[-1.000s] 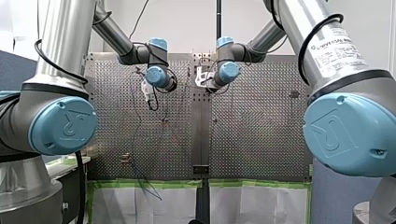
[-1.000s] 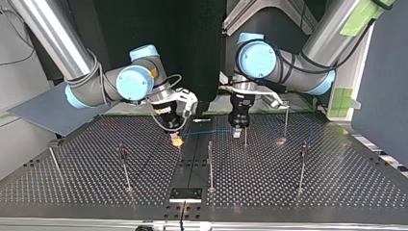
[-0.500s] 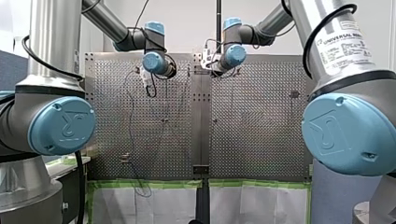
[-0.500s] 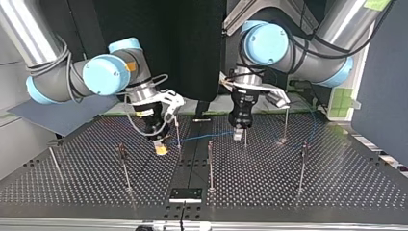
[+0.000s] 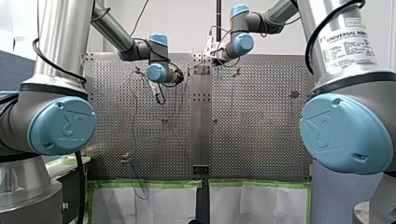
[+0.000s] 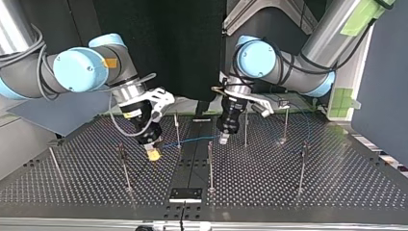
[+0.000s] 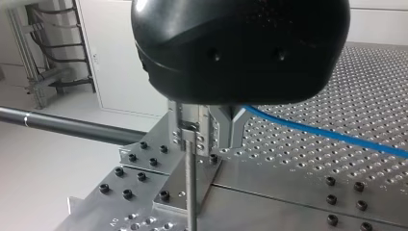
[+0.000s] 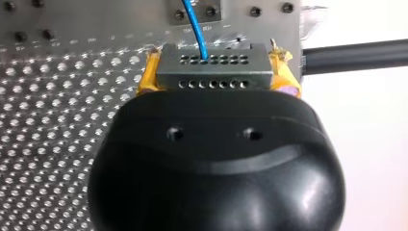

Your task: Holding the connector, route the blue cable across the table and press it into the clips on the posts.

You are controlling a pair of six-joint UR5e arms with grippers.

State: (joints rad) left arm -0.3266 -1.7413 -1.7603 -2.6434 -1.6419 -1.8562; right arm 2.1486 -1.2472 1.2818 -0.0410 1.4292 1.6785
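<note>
My right gripper (image 8: pixel 214 60) has yellow pads and is shut on the grey connector (image 8: pixel 214 77), a block with rows of small holes. The blue cable (image 8: pixel 195 24) leaves the connector's far face. In the top view my right gripper (image 6: pixel 154 153) hangs low over the table at left of centre. From there the blue cable (image 6: pixel 187 141) runs right, past a thin post (image 6: pixel 177 130), to my left gripper (image 6: pixel 224 139). In the left wrist view my left gripper (image 7: pixel 207 144) is shut on the blue cable (image 7: pixel 327 137), with a post (image 7: pixel 191 192) standing just in front of its fingers.
Several thin upright posts stand on the perforated table (image 6: pixel 269 187), among them a post (image 6: pixel 210 163) near the middle, a post (image 6: pixel 245 130) beside my left gripper and a post (image 6: pixel 302 168) further right. A black plate (image 6: pixel 185 195) lies at the near edge.
My right gripper has carried the connector toward the top view's left and slightly nearer. My left gripper has shifted left past a post, and the cable between them has stretched.
</note>
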